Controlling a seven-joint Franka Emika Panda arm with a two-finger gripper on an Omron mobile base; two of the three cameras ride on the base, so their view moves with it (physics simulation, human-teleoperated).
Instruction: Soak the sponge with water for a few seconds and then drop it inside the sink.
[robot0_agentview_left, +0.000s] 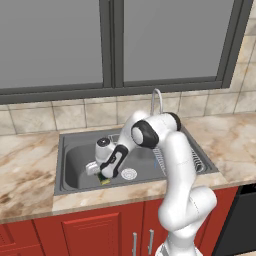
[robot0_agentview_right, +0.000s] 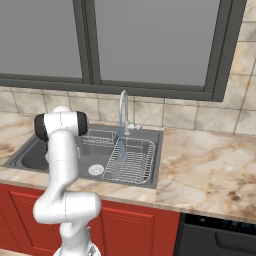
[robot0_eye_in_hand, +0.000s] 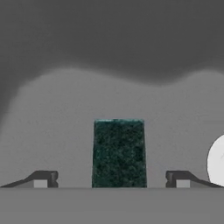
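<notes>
Sponge (robot0_eye_in_hand: 119, 153) lies green side up on the sink (robot0_agentview_left: 75, 155) floor, long axis running straight ahead from the gripper (robot0_eye_in_hand: 111, 179), centred between the fingertips (robot0_eye_in_hand: 43, 179). Jaws spread wide, clear of both sides, gripping nothing. Drain (robot0_eye_in_hand: 217, 162) just beside. Water (robot0_agentview_right: 121, 140) runs well apart.

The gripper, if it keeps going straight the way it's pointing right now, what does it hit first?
Most likely the sponge: in the hand view its dark green face sits between the open fingertips of the gripper, with the sink floor behind. Depth is unclear, so the gap to the sponge can't be judged.
</notes>
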